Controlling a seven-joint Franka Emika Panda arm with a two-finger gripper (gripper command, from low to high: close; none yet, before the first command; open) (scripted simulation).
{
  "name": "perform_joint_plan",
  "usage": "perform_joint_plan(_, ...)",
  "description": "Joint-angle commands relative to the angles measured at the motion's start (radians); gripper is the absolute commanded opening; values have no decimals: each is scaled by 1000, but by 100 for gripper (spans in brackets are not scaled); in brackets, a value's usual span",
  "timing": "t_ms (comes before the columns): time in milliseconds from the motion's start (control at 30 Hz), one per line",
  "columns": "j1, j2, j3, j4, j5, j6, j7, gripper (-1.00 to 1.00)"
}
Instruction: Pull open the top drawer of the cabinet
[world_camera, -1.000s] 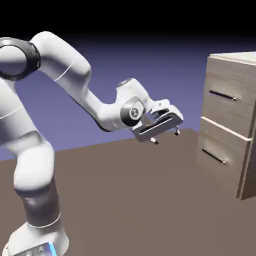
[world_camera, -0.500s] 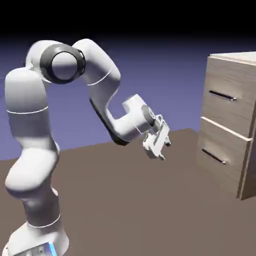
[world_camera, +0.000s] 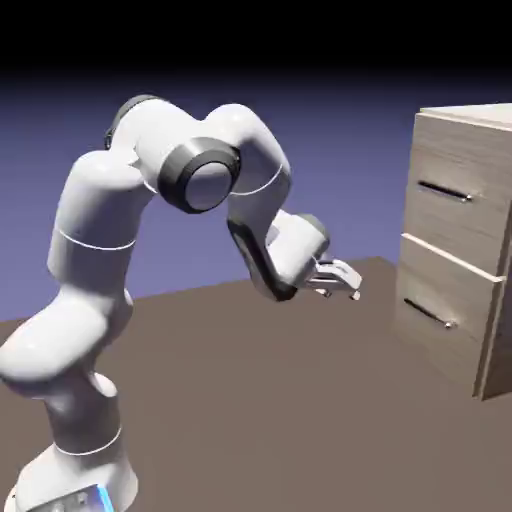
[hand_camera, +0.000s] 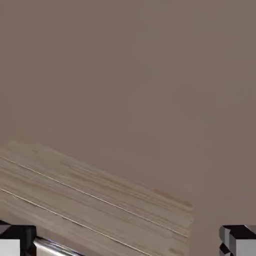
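Observation:
The cabinet (world_camera: 462, 250) stands at the exterior view's right, a light wood-grain box with two stacked drawers. The top drawer (world_camera: 458, 192) is closed, and its thin dark handle (world_camera: 445, 191) runs across the front. My gripper (world_camera: 343, 287) hangs in the air to the cabinet's left, lower than that handle and well apart from it. In the hand view the two grey fingertips (hand_camera: 18, 239) sit far apart at the bottom corners with nothing between them, so the gripper (hand_camera: 128, 242) is open. A wood-grain face (hand_camera: 95, 205) fills that view's lower left.
The lower drawer (world_camera: 445, 310) with its own dark handle (world_camera: 430, 313) sits under the top one. The brown table (world_camera: 280, 400) spreads between the robot's base and the cabinet. A thin shiny bar (hand_camera: 52, 246) shows at the hand view's bottom edge.
The arm has swung round, its elbow moving right and its upper links folding over. The hand has turned and shifted slightly right and lower, toward the cabinet. The jaws stayed open.

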Motion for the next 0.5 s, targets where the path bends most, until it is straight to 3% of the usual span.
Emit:
perform_joint_plan(0,-17,23,24,15,-44,-10,-43,0)
perform_joint_plan(467,-259,348,357,220,-652,-145,-647,0)
